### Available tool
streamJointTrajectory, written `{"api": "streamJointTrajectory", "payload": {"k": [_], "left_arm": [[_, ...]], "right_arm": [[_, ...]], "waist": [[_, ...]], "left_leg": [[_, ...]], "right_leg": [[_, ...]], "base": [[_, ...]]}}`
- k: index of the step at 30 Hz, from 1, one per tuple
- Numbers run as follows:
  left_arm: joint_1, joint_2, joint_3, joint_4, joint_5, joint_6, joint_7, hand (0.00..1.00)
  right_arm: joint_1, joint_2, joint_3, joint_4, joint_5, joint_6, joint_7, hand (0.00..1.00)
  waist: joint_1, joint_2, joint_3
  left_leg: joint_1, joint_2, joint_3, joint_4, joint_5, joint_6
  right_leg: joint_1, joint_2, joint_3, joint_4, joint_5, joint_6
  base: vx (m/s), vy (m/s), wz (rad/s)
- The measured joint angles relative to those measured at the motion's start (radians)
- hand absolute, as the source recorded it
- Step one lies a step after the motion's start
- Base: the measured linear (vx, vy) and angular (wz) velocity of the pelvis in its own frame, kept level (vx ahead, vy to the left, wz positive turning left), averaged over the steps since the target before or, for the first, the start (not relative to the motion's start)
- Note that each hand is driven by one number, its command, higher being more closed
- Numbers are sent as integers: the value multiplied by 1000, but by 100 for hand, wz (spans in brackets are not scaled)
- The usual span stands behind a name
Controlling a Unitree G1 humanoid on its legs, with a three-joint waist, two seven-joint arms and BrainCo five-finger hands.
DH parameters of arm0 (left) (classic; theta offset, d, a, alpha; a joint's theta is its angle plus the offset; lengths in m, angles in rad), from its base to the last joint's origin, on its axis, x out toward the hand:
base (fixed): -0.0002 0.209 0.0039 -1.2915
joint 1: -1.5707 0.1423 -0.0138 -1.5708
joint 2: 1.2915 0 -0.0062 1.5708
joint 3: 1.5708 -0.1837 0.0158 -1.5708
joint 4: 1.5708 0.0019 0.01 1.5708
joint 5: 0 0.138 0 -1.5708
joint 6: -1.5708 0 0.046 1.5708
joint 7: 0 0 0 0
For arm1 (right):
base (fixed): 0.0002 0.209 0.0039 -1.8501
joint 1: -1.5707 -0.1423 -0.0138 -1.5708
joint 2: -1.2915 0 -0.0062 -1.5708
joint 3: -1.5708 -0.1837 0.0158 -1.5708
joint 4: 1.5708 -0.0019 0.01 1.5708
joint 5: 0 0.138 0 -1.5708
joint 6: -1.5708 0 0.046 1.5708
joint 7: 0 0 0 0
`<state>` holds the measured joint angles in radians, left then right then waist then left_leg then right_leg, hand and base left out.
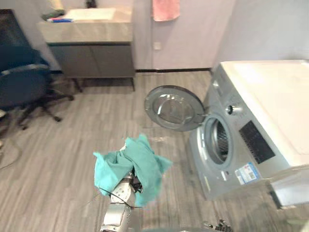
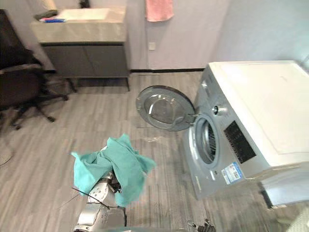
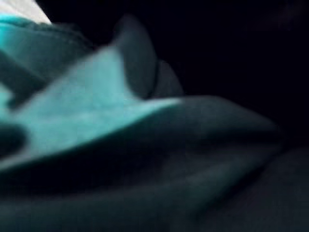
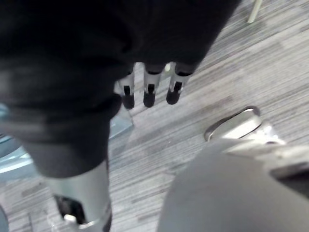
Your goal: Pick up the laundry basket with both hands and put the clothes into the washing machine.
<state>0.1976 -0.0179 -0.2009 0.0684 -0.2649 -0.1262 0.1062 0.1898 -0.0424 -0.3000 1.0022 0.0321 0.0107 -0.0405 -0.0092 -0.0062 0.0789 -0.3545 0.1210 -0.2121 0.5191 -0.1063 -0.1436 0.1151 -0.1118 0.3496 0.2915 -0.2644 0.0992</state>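
Teal cloth (image 1: 133, 164) is up off the floor (image 1: 72, 145), draped over the left hand (image 1: 124, 191), with its corners hanging loose on both sides. The cloth covers the business end of that hand, so I can't tell if it's clamped or spread. In the left wrist view it's just teal folds right up close.

Right hand (image 4: 149, 91) hangs down low over the floor boards, fingers straight, side by side and relaxed, with nothing in them.

The washing machine (image 1: 260, 121) sits on the right, and its round door (image 1: 174, 107) is swung wide open, sticking out to the left of the drum opening (image 1: 219, 140). The cloth is nearer the camera than the door's lower edge and well apart from the machine's front. There's a strip of bare floor between the cloth's right edge and the opening.

A blue office chair (image 1: 24, 82) stands at the far left. The counter (image 1: 91, 31) is against the back wall, and a pink towel (image 1: 165, 8) hangs to its right. There's plenty of open floor between the chair and the door.
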Motion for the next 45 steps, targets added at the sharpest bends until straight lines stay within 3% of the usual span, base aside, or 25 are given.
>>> {"api": "streamJointTrajectory", "payload": {"k": [1, 2, 4, 6, 7, 9, 12, 15, 16, 17, 18, 20, 22, 23, 24, 27, 30, 33, 34, 35, 36, 38, 39, 41, 45], "left_arm": [[13, -9, -3, -16, 0, -2, -2, 100], [18, -9, -3, -25, -1, -7, -11, 100], [17, 2, 11, -21, 0, -5, -12, 100], [17, 4, 19, -20, 1, -4, -6, 100], [17, 4, 26, -18, 1, 0, 9, 100], [20, 3, 50, -17, 1, 1, 11, 100], [16, 5, 148, 26, -6, -7, 39, 100], [-10, 5, 205, 139, -53, -3, 50, 100], [-21, 11, 213, 170, -62, 3, 50, 100], [-53, 6, 215, 246, -79, 23, 48, 100], [-65, -11, 216, 277, -79, 42, 48, 100], [-58, -35, 218, 278, -79, 43, 48, 100], [-60, -41, 218, 278, -93, 43, 47, 100], [-60, -42, 226, 277, -103, 43, 47, 100], [-56, -42, 244, 277, -119, 43, 48, 100], [-38, -42, 253, 277, -126, 42, 50, 100], [-17, -44, 249, 281, -138, 44, 51, 100], [-25, -43, 251, 313, -157, 44, 53, 100], [-30, -43, 250, 330, -157, 44, 54, 100], [-40, -43, 249, 352, -157, 44, 55, 100], [-43, -39, 247, 378, -157, 43, 60, 100], [-87, -23, 239, 397, -158, 41, 75, 100], [-101, -13, 236, 399, -158, 41, 75, 100], [-122, -2, 236, 394, -159, 25, 78, 100], [-227, 24, 224, 403, -214, 8, 113, 100]], "right_arm": [[5, -18, 0, -4, -4, 1, 1, 0], [4, -21, 4, -9, -3, 0, -1, 0], [10, -7, 6, -24, 3, 0, 2, 0], [30, 1, 14, -54, 26, -1, 1, 0], [34, -3, 26, -79, 46, -2, 2, 0], [30, -5, 27, -88, 53, -3, 2, 0], [13, -9, 47, -81, 52, -2, -1, 0], [-40, -28, 57, -23, 34, -2, 0, 0], [-44, -30, 62, -12, 32, -1, -1, 0], [-53, -48, 62, -2, 14, 5, -3, 0], [-52, -52, 56, -4, -5, 6, -3, 0], [-47, -54, 47, -7, -17, 16, -4, 0], [-37, -52, 52, -9, -34, 18, -5, 0], [-29, -54, 66, -20, -36, 19, -7, 0], [-26, -58, 81, -38, -36, 19, -9, 0], [-24, -63, 96, -45, -37, 21, -22, 0], [-27, -62, 115, -43, -38, 29, -27, 0], [-44, -63, 121, -30, -38, 35, -35, 0], [-52, -63, 121, -22, -37, 34, -41, 0], [-65, -68, 121, -11, -38, 33, -45, 0], [-78, -77, 124, 0, -37, 32, -47, 0], [-92, -70, 132, 3, -37, 30, -54, 0], [-99, -64, 134, 3, -39, 31, -54, 0], [-130, -77, 150, 1, -41, 30, -57, 0], [-292, -54, 226, -50, 27, 6, -95, 0]], "waist": [[2, 32, -6], [-3, 35, -7], [-5, 7, -17], [-13, 1, -14], [-13, 7, -12], [-20, 27, -6], [-31, 14, -11], [-34, 16, -3], [-35, 8, -3], [-36, 34, 34], [-49, 56, 51], [-51, 72, 58], [-41, 65, 67], [-33, 62, 75], [-27, 50, 85], [-19, 51, 88], [1, 32, 99], [2, 25, 103], [3, 21, 107], [7, 28, 111], [14, 38, 113], [17, 10, 134], [19, 7, 144], [23, 11, 173], [25, 3, 257]], "left_leg": [[0, 15, 4, 1, -43, -3], [2, 26, 64, 54, -154, 2], [28, 16, 194, 45, -182, 29], [65, 20, 296, 33, -186, 50], [128, 47, 410, 1, -197, 68], [182, 73, 489, -39, -195, 72], [310, 106, 692, -137, -184, 70], [320, 106, 805, -179, -189, 52], [321, 100, 817, -174, -191, 45], [338, 105, 791, -170, -174, 33], [352, 111, 765, -162, -153, 41], [369, 136, 749, -116, -138, 65], [357, 179, 729, 50, -107, 114], [321, 212, 704, 176, -65, 170], [261, 247, 663, 302, -14, 185], [160, 270, 585, 429, -34, 179], [108, 262, 543, 327, -55, 153], [92, 217, 471, 46, -48, 143], [97, 188, 438, -58, -30, 121], [111, 151, 384, -185, 34, 101], [125, 132, 333, -233, 96, 48], [103, 79, 311, -241, 94, 40], [92, 68, 314, -238, 90, 38], [80, 63, 339, -220, 38, 44], [-59, 70, 470, -83, -33, 92]], "right_leg": [[-13, 15, 29, 5, -3, 4], [-32, 0, 92, 7, -20, 25], [-118, -40, 185, 85, -15, 31], [-217, -48, 211, 195, 34, 63], [-315, -55, 112, 281, 133, 60], [-366, -73, -20, 310, 187, 37], [-446, -122, -505, 393, 78, -46], [-493, -86, -801, 289, 44, -71], [-474, -82, -832, 243, 40, -131], [-443, -61, -836, 220, 44, -179], [-409, -42, -836, 200, 43, -178], [-364, -22, -835, 180, 39, -177], [-305, -7, -826, 164, 16, -176], [-274, 1, -815, 155, 3, -172], [-248, 11, -798, 139, -9, -175], [-231, 25, -760, 120, -18, -177], [-216, 25, -703, 93, -13, -168], [-223, 0, -661, 83, 9, -130], [-229, -12, -645, 84, 14, -114], [-237, -23, -617, 89, 17, -88], [-249, -21, -585, 89, 18, -48], [-261, -54, -538, 27, 53, -5], [-262, -65, -533, -1, 74, 1], [-268, -70, -504, -42, 109, 24], [-436, -79, -341, -58, 203, 71]], "base": [[109, 376, -176], [111, 414, -190], [105, 347, -182], [97, 246, -163], [83, 241, -169], [45, 190, -159], [35, 75, -173], [78, -61, -152], [163, -105, -95], [170, -107, -55], [178, -102, -43], [185, -114, -17], [152, -93, -17], [54, -58, -29], [54, -47, -33], [71, 18, -40], [101, 95, -55], [118, 204, -37], [102, 239, -40], [135, 334, -58], [151, 393, -48], [65, 372, -9], [-6, 276, 4], [-35, 245, -37], [-120, 245, -95]]}}
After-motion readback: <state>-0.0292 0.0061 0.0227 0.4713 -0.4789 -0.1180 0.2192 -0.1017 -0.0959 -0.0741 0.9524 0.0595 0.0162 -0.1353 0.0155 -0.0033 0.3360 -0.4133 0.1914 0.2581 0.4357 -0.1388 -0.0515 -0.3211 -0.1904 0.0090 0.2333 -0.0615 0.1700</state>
